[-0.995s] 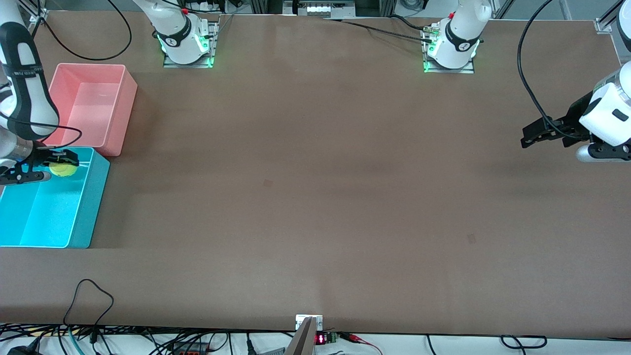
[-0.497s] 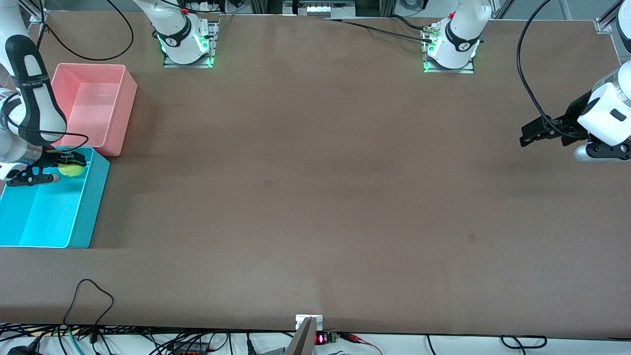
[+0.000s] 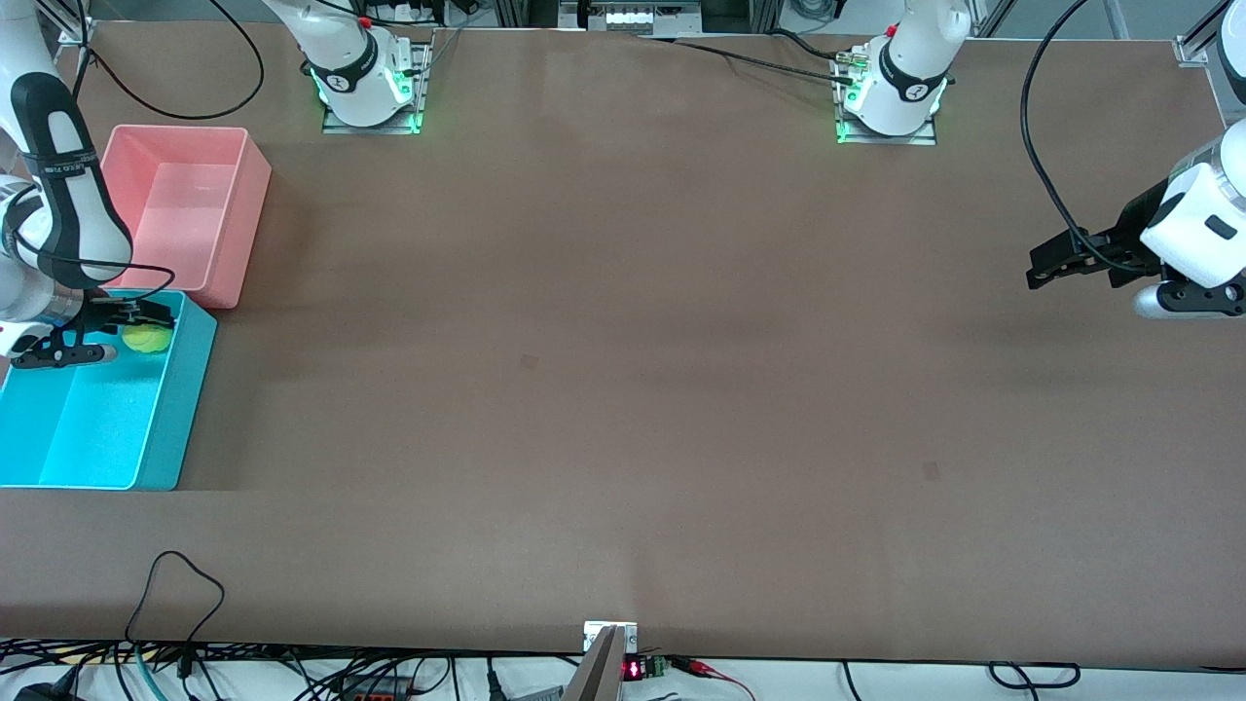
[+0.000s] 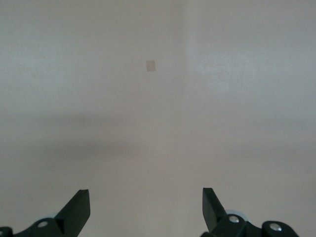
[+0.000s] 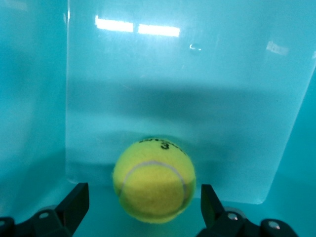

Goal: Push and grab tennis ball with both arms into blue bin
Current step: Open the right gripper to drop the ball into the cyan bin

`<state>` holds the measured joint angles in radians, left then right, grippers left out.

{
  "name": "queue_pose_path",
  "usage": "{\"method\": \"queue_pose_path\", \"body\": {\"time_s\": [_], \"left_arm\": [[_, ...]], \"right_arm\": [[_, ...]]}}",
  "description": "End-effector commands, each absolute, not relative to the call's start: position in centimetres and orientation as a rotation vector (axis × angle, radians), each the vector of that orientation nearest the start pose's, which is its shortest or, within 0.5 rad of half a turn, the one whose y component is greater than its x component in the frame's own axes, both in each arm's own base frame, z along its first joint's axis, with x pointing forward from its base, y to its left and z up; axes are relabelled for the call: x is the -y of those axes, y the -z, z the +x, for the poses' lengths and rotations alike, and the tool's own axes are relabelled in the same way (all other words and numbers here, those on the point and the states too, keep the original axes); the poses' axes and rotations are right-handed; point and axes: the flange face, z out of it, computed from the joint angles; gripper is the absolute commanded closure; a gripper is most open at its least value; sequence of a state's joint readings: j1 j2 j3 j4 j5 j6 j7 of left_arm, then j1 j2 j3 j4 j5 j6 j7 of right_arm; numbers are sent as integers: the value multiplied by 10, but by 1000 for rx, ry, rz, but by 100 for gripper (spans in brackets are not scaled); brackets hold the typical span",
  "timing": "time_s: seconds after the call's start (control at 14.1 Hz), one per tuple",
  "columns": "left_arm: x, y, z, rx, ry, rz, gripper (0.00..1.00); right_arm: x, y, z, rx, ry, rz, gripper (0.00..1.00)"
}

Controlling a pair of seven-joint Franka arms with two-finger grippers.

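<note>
And here is the tennis ball (image 3: 146,338) sitting inside the blue bin (image 3: 180,414), down on the bin's floor in the corner that lies toward the pink bin (image 3: 255,195), just beside the bin's walls there. From the right wrist view the ball (image 5: 154,179) is showing its white seam and a dark printed logo with a "3", resting against the turquoise floor (image 5: 187,98) between the two dark fingertips (image 5: 76,202), and neither tip is touching it: there is a clear gap on each side. So the right gripper (image 3: 112,326) is hanging over that end of the blue bin with its jaws spread apart and nothing clamped, the ball lying free just beside it. Both bins are standing at the right arm's end of the table (image 3: 623,389), hard by that edge, the pink one farther from the front camera and the blue one nearer, the two close together. Over at the left arm's end, the left gripper (image 3: 1056,265) is hovering above bare brown tabletop near that edge, waiting. The left wrist view is giving us its fingertips (image 4: 79,207) wide apart and holding nothing, with only plain tabletop (image 4: 158,123) under them and a small pale square mark (image 4: 150,65) on it.
</note>
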<state>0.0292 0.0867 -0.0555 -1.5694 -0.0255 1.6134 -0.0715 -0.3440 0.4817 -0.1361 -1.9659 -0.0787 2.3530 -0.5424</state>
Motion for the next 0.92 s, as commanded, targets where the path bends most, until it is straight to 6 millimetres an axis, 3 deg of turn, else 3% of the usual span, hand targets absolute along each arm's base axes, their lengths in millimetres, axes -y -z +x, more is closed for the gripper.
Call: {"method": "queue_pose_path", "body": {"time_s": [0.0, 0.14, 0.28, 0.64, 0.85], "left_arm": [[16, -587, 578, 54, -73, -3175, 0], [16, -587, 577, 51, -80, -3177, 0], [15, -586, 576, 58, -97, -3176, 0], [14, -586, 577, 61, -95, -3179, 0], [13, -586, 577, 66, -95, -3183, 0]], "right_arm": [[284, -226, 544, 203, -199, -3206, 0], [282, -247, 550, 200, -145, -3221, 0], [271, -288, 562, 253, -65, -3237, 0], [187, -421, 588, 409, 21, -3201, 0], [131, -494, 589, 381, 27, -3155, 0]]}}
